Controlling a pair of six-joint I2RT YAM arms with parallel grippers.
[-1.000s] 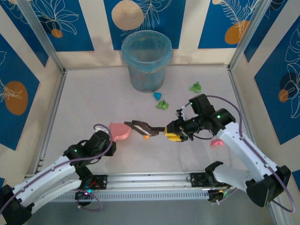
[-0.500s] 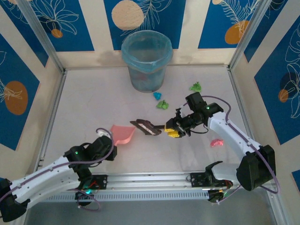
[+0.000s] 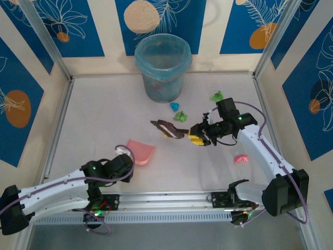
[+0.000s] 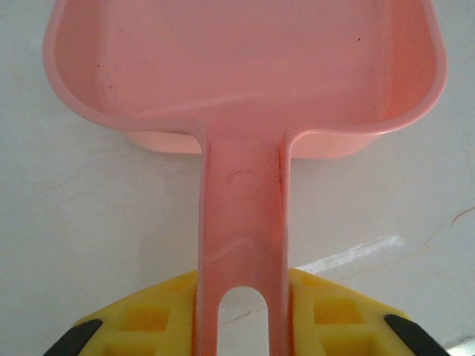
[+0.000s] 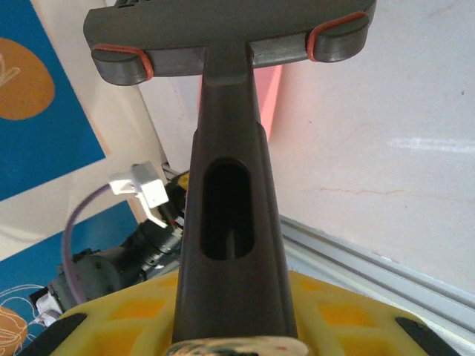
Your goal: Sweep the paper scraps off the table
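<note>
Paper scraps (image 3: 180, 116) scattered around right gripper (image 3: 198, 138)

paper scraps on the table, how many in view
5 paper scraps: green far right, cyan and green near the bin, pink by the right arm, orange under the brush; more may be hidden.

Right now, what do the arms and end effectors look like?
The left arm and right arm are white tubular links with black joints, a small green light and a purple cable looping alongside each. The left end effector and right end effector have blocky yellow fingers with recessed pockets and black tips.
</note>
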